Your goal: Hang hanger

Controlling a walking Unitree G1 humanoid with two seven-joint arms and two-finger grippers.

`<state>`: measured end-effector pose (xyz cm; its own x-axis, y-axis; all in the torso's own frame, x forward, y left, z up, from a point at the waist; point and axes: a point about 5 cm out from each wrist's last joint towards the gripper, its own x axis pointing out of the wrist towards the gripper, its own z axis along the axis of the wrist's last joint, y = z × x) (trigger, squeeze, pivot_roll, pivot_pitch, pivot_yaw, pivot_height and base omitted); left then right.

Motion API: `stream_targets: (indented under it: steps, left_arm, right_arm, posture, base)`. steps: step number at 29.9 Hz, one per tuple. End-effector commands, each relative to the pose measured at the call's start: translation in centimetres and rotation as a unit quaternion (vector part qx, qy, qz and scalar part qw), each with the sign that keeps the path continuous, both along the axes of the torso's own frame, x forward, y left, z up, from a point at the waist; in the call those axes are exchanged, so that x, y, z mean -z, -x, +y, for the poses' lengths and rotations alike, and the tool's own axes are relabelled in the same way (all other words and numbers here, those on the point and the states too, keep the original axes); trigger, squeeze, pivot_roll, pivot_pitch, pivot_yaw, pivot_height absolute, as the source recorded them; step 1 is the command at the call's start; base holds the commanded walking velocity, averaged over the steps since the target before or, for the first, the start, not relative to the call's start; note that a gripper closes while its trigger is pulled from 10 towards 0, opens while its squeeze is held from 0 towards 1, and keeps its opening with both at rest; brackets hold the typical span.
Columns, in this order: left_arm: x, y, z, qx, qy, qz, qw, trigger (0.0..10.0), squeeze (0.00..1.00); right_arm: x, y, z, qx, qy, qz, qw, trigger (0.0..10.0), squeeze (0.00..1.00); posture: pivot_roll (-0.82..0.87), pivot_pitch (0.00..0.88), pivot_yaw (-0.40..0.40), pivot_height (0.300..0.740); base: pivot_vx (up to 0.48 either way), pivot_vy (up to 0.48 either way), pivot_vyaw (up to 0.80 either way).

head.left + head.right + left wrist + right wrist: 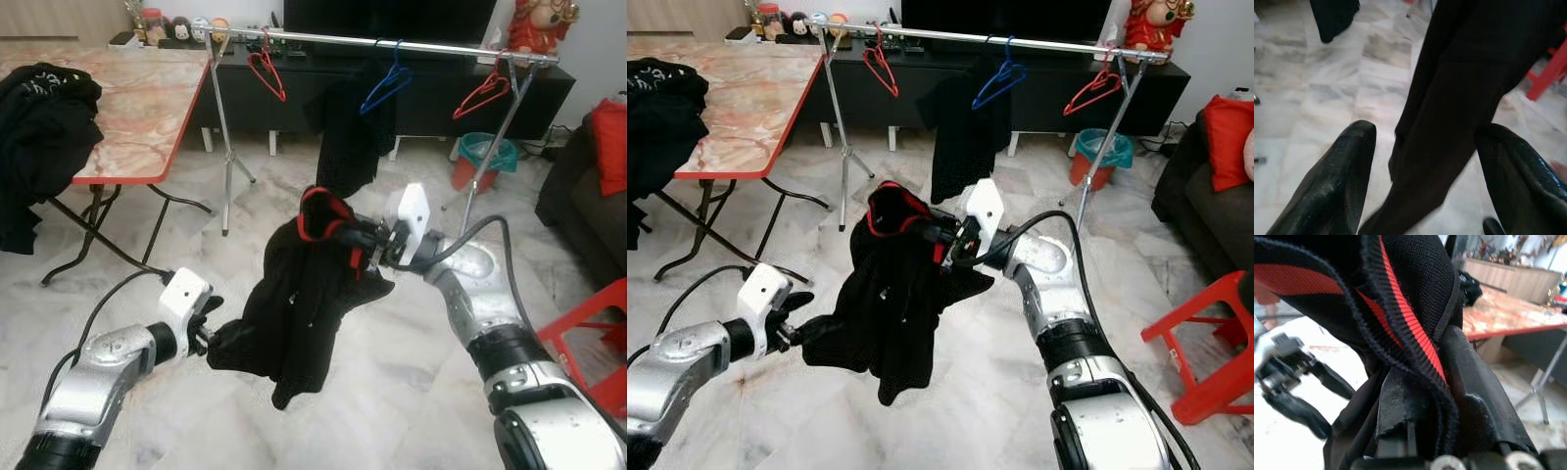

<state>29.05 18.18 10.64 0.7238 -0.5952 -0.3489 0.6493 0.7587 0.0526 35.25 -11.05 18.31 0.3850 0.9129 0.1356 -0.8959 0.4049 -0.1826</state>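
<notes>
A marble-topped table (pixel 137 98) with a red edge fills the upper left of the left eye view, a heap of black clothing (pixel 39 127) slumped on it. Across the top runs the clothes rail (pixel 392 43), a long horizontal bar carrying a red hanger (pixel 266 70), a blue hanger (pixel 384 86) with a dark garment (pixel 348 137) under it, and another red hanger (pixel 482 92).

In mid-frame hangs the black garment (pixel 309 294) with red trim, held between both arms. The right gripper (pixel 367 247) is clamped on its collar, where the red-edged band wraps its fingers in the wrist view; if a hanger sits inside that cloth, I cannot make it out. The left gripper (pixel 217 333), lower left, meets the garment's lower corner. In its wrist view the fingers (pixel 1332 181) stand apart with the cloth running between them, so I judge it open rather than pinching.

What matters next: the rail lies up and beyond the garment, toward the top of the frame, its long axis running across. The right arm, holding the top, is the nearer one.

No brand, label or writing is legible.
</notes>
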Motion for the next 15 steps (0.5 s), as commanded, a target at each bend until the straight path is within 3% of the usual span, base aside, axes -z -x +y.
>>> stream_targets:
  steps: [1,10,15]
  left_arm:
    - [0.2,-0.3,-0.9,0.015,-0.011,-0.005,1.0,10.0,0.0]
    - [0.5,-0.9,-2.7,0.038,0.007,-0.006,0.999,10.0,0.0]
    - [0.5,-1.5,-4.4,0.062,0.015,-0.006,0.998,10.0,0.0]
  right_arm:
    - [-2.9,-0.3,0.4,-0.013,-0.022,-0.047,0.999,0.0,0.0]
    - [-4.4,-0.6,1.2,-0.015,-0.026,-0.066,0.997,0.0,0.0]
    - [-5.6,-0.4,2.5,-0.032,-0.036,-0.081,0.996,0.0,0.0]
  posture:
    - [0.09,0.0,-0.059,0.74]
    - [0.08,0.0,-0.067,0.74]
    - [0.08,0.0,-0.071,0.74]
  base:
    - [0.0,0.0,0.0]
    - [0.0,0.0,0.0]
    - [0.0,0.0,0.0]
